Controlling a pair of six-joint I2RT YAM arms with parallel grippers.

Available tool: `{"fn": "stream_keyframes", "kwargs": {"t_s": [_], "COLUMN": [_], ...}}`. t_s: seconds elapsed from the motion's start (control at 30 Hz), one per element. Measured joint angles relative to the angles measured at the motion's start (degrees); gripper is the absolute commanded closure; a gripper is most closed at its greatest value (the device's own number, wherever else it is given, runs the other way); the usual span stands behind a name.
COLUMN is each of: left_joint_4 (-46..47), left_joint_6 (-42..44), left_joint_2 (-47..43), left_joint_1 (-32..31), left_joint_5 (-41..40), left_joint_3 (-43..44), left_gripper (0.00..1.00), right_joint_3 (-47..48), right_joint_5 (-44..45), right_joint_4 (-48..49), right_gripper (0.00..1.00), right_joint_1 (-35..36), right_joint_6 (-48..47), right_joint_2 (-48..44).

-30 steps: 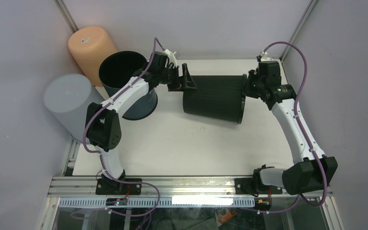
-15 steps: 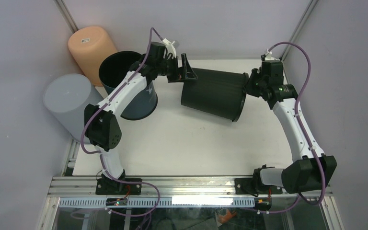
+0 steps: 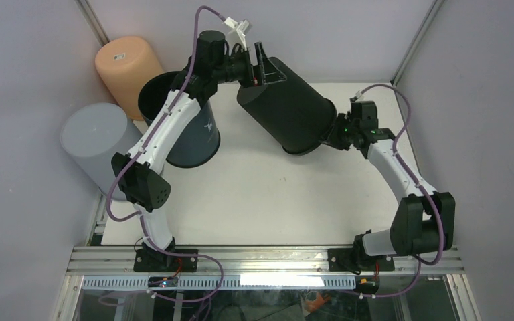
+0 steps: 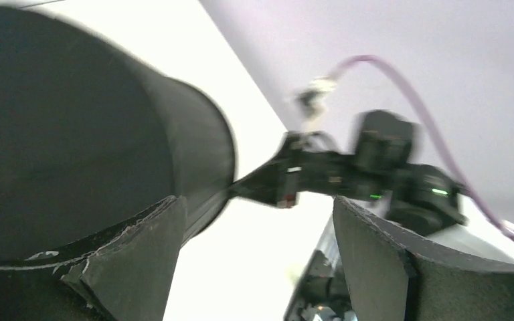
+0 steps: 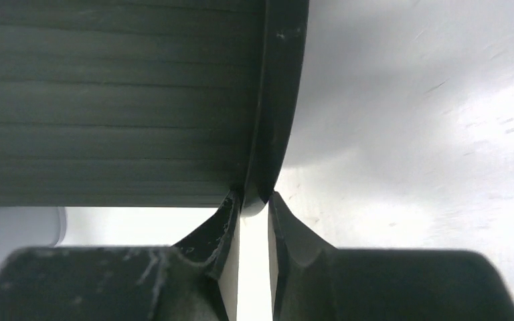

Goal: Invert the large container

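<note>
The large black container (image 3: 288,110) hangs tilted over the back of the white table (image 3: 254,200), closed base up at the back left, open rim down at the right. My right gripper (image 3: 331,137) is shut on its rim; in the right wrist view the rim (image 5: 278,100) sits pinched between the fingertips of the right gripper (image 5: 254,200). My left gripper (image 3: 260,63) is open, raised high at the container's base. In the left wrist view the container (image 4: 73,134) lies beside the left finger, with nothing between the wide-apart fingers of the left gripper (image 4: 261,261).
An open dark bin (image 3: 181,120) stands at the back left under my left arm. An upturned orange container (image 3: 128,67) and a grey one (image 3: 97,144) stand further left. Walls close in the back and both sides.
The container has swung from lying on its side to base-up and tilted. My left gripper rose with the base. My right gripper moved down and leftward with the rim.
</note>
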Motion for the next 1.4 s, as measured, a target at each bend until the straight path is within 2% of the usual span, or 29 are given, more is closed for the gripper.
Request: {"fn": "stream_keyframes", "kwargs": {"t_s": [0.17,0.4,0.7,0.83,0.97,1.1,1.23,1.4], "left_joint_4": [4.1,6.0,6.7,7.3,7.5,6.6,4.5,2.1], "left_joint_6": [-2.4,-4.0,-5.2,-5.3,-5.2,-4.1,-1.9,1.0], "left_joint_2": [0.7,4.2,5.7,5.7,5.7,5.4,3.1,-4.0], "left_joint_1": [-4.8,-8.1,-8.1,-8.1,-8.1,-7.7,-6.6,-3.7], "left_joint_5": [5.8,9.0,9.7,9.7,9.6,8.9,6.6,3.7], "left_joint_3": [3.5,2.9,2.2,2.2,2.2,1.9,-1.4,-10.0], "left_gripper": [0.18,0.18,0.18,0.18,0.18,0.18,0.17,0.16], "right_joint_3": [-7.3,-12.4,-22.7,-22.8,-21.7,-18.4,-12.4,-4.3], "right_joint_5": [-6.2,-6.7,-10.1,-11.8,-11.7,-10.7,-11.1,-18.2], "right_joint_4": [5.7,11.1,18.6,20.3,18.6,14.9,13.2,12.6], "right_gripper": [1.0,1.0,0.99,0.83,0.59,0.38,0.31,0.23], "right_joint_1": [1.6,1.7,-5.3,-5.4,-5.4,-5.9,-6.1,-4.6], "right_joint_6": [4.9,7.9,14.5,15.0,12.6,7.4,1.5,-7.3], "right_joint_2": [3.0,3.0,3.0,3.0,1.8,-3.5,-8.3,-9.9]}}
